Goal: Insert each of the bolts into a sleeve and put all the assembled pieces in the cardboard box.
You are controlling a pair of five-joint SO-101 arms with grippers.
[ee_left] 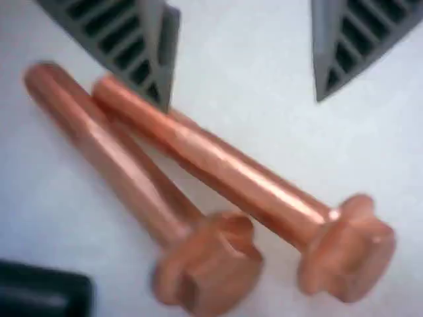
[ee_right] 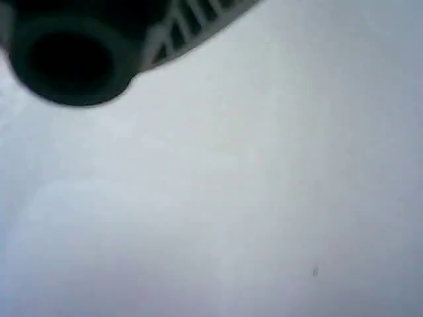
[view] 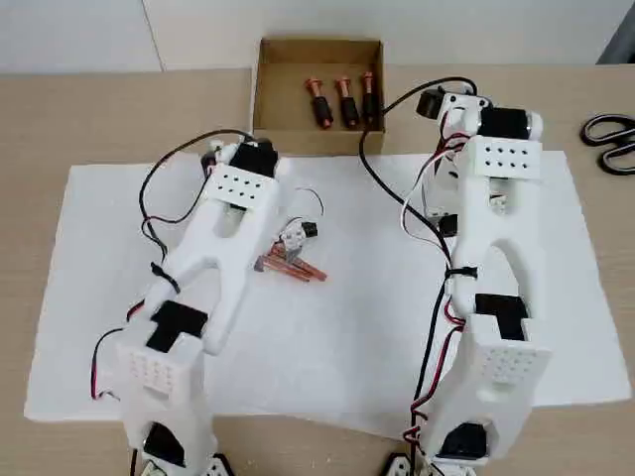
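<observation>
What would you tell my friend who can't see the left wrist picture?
Two copper bolts lie side by side on a white sheet, their shafts nearly touching. The left hand hangs open over their thin ends, its grey ribbed fingers spread apart.

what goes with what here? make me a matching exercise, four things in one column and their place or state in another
Things:
1. scissors
2. loose bolts
3. assembled pieces
4. left gripper

Place or state:
A. inside the cardboard box
B. open, just above the bolts
C. on the bare table, off the white sheet
D. lying side by side on the white sheet

Pairs: 1-C, 2-D, 3-A, 4-B
</observation>
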